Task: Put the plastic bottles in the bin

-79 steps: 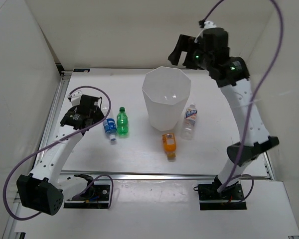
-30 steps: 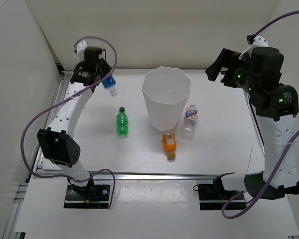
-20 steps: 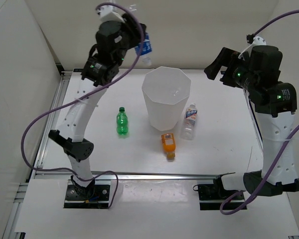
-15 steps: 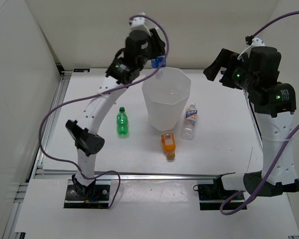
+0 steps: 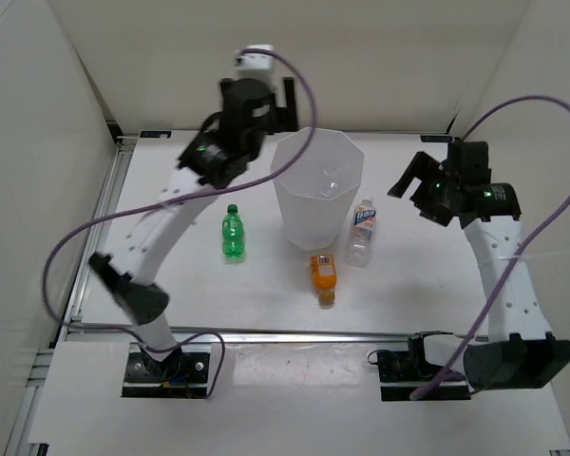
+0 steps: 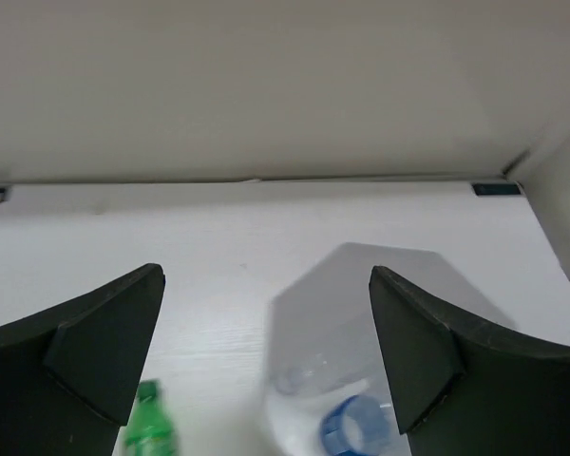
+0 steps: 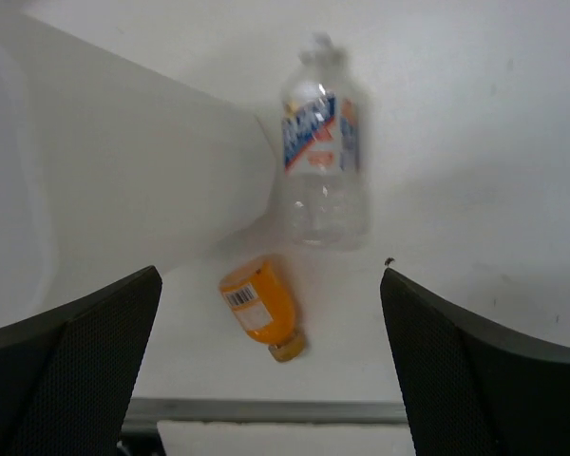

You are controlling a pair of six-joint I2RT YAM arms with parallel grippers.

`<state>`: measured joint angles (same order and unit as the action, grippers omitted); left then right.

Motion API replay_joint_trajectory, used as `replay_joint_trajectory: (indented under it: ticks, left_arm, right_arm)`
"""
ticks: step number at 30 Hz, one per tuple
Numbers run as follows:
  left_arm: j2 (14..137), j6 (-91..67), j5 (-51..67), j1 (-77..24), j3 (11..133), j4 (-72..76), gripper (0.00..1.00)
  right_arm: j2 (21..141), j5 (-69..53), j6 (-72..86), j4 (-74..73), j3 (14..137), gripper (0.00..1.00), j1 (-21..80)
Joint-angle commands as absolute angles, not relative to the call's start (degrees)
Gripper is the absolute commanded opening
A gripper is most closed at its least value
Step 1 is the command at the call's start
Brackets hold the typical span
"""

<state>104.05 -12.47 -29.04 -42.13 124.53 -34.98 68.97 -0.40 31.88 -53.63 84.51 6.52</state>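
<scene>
Largest first: the white table [image 5: 408,275] carries everything, with the bin [image 5: 318,185] standing upright near its middle, open mouth up. Your left arm [image 5: 171,214] reaches from its base up to the bin's back-left rim, and the left gripper [image 5: 275,104] hangs high by that rim with its fingers spread wide and nothing between them. The left wrist view confirms this: the left gripper [image 6: 266,285] frames bare table and, below it, the bin [image 6: 361,323]. A blurred clear bottle with a blue band [image 6: 350,427] shows inside the bin's mouth; you cannot tell whether it is lying still there. Your right arm [image 5: 499,271] bends over the table's right side, and the right gripper [image 5: 410,185] hangs above the table to the right of the bin, likewise spread wide and holding nothing. In the right wrist view the right gripper [image 7: 271,280] looks down on two bottles. Three bottles lie on the table outside the bin. The clear blue-labelled bottle [image 5: 362,231] lies just beside the bin's right wall, the orange bottle [image 5: 324,275] lies just in front of the bin, and the green bottle [image 5: 232,231] lies well to its left.
</scene>
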Motion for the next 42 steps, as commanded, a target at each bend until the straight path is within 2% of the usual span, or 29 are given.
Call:
replay_joint_trajectory:
  ticks: [1,4,6,10,19,25,28,31,32,33,36,39,42]
  left_arm:
    - [88.18,-11.68,-37.0,-36.31,111.88,-33.75,1.0]
    - [77.46,-14.93,-34.9,-31.65,95.79,-33.75,1.0]
    - [70.34,-18.79,-32.97,-29.37,89.24,-33.75,1.0]
    - [61.8,-22.14,-32.17,-28.21,75.71,-35.23,1.0]
    - [59.77,-26.63,-38.22,-25.76,69.79,-48.68,1.0]
    - [59.77,-28.65,-34.99,-21.89,66.8,-50.53,1.0]
    - [60.37,-29.7,-33.84,-20.05,66.8,-51.15,1.0]
    - [61.43,-29.71,-32.61,-18.55,66.8,-51.68,1.0]
    - [61.44,-29.71,-32.09,-17.59,67.32,-51.68,1.0]
    - [62.22,-29.71,-32.08,-17.58,67.32,-51.68,1.0]
    - [64.15,-30.41,-32.08,-15.21,68.46,-51.68,1.0]
    - [64.68,-32.86,-32.08,-14.5,67.68,-51.68,1.0]
    - [64.69,-35.76,-31.55,-13.97,64.27,-51.16,1.0]
  right_arm:
    - [70.13,-8.07,36.99,-48.0,75.34,1.0,3.08]
    - [75.31,-10.72,37.87,-44.66,69.71,0.96,2.37]
    - [78.73,-12.91,37.88,-40.79,67.34,0.95,2.37]
    - [85.94,-14.15,35.25,-37.71,70.03,0.95,2.9]
    - [105.09,-13.98,31.38,-37.71,79.8,0.96,4.12]
    - [114.07,-13.97,30.85,-38.23,83.58,0.96,6.76]
    - [117.15,-13.45,30.32,-38.85,84.11,0.88,6.77]
    - [117.77,-9.86,31.03,-39.98,81.92,0.67,6.77]
    - [116.64,-7.93,31.9,-39.99,80.61,0.58,6.25]
    - [116.11,-5.65,32.77,-43.04,80.6,0.45,6.24]
    - [112.16,1.11,36.03,-50.24,80.07,0.32,3.87]
    - [103.82,4.91,38.4,-55.27,82.08,0.29,2.47]
    - [95.38,6.42,39.55,-60.37,90.15,0.26,2.46]
